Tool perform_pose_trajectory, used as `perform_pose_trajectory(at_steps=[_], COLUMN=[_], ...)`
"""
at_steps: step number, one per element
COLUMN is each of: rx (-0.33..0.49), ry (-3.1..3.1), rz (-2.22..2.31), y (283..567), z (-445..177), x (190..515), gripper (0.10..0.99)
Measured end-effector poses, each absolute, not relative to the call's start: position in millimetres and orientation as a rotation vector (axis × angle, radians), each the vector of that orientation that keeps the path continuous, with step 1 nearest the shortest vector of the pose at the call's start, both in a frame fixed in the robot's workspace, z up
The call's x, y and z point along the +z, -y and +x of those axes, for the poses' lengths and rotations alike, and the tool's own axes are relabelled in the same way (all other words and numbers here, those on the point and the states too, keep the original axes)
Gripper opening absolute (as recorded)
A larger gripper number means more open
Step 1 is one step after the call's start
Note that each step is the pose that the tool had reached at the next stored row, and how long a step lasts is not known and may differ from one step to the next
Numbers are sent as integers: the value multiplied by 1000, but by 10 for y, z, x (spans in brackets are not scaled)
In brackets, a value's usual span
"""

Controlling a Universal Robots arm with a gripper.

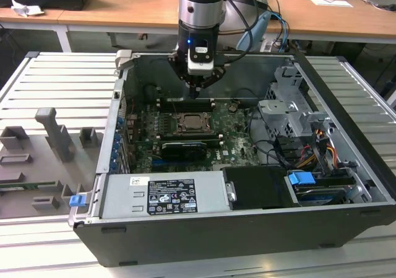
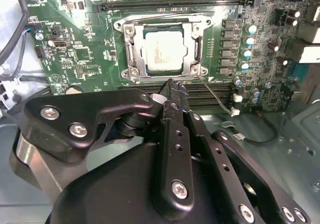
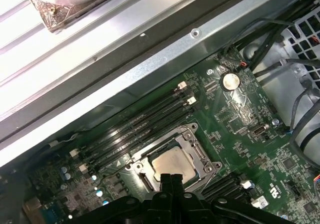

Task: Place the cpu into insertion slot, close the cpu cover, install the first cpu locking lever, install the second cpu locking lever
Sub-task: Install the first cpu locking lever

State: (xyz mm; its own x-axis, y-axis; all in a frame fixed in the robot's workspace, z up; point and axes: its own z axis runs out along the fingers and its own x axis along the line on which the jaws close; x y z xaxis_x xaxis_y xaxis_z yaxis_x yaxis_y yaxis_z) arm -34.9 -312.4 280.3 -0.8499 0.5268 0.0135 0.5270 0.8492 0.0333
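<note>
Black fingers of the gripper (image 1: 195, 92) point down into the open computer case (image 1: 346, 142) in the exterior view. They hang over the green motherboard (image 1: 238, 143) just beyond the insertion slot (image 1: 195, 125), on the side toward the case's back wall. The long black graphics card (image 1: 184, 149) lies on the slot's opposite side, close beside it.

In the second wrist view the cpu (image 2: 165, 49) sits flat inside the insertion slot, with its pale metal top showing through the cut-out of the cpu cover (image 2: 134, 54). The cover lies down over the chip. The gripper (image 2: 172, 86) has its fingers pressed together with nothing between them. Their tip stands just outside the slot's rim, over the nearest memory slots (image 2: 215, 92), close to the cpu but apart from it. A thin grey rod (image 2: 215, 95) slants away from one corner of the slot across those memory slots. Whether the fingertip touches the board cannot be told.

In the first wrist view the closed fingertips (image 3: 165, 184) meet at the slot's edge. The cpu (image 3: 172, 164) lies seated in the slot directly ahead of them, and more memory slots (image 3: 140, 129) run along the slot's far side.
</note>
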Motion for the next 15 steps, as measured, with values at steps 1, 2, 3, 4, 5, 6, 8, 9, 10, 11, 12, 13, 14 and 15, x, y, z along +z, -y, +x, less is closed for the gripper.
perform_pose_trajectory(at_steps=[1, 2, 3, 4, 5, 6, 8, 9, 10, 11, 12, 13, 14, 15], rx=[-56, -56, -56, -56, -56, -56, -56, -56, -56, -56, -56, -56, -56, -56], ry=[3019, 3022, 3025, 3027, 3029, 3031, 3040, 3042, 3043, 3046, 3048, 3052, 3054, 3056], rz=[-851, -842, -830, -822, -813, -805, -773, -764, -756, -746, -738, -721, -709, -701], y=[3124, 3124, 3124, 3124, 3124, 3124, 3124, 3124, 3124, 3124, 3124, 3124, 3124, 3124], z=[-349, -349, -349, -349, -349, -349, -349, -349, -349, -349, -349, -349, -349, -349], x=[2803, 2803, 2803, 2803, 2803, 2803, 2803, 2803, 2803, 2803, 2803, 2803, 2803, 2803], gripper=[106, 106, 106, 106, 106, 106, 106, 106, 106, 106, 106, 106, 106, 106])
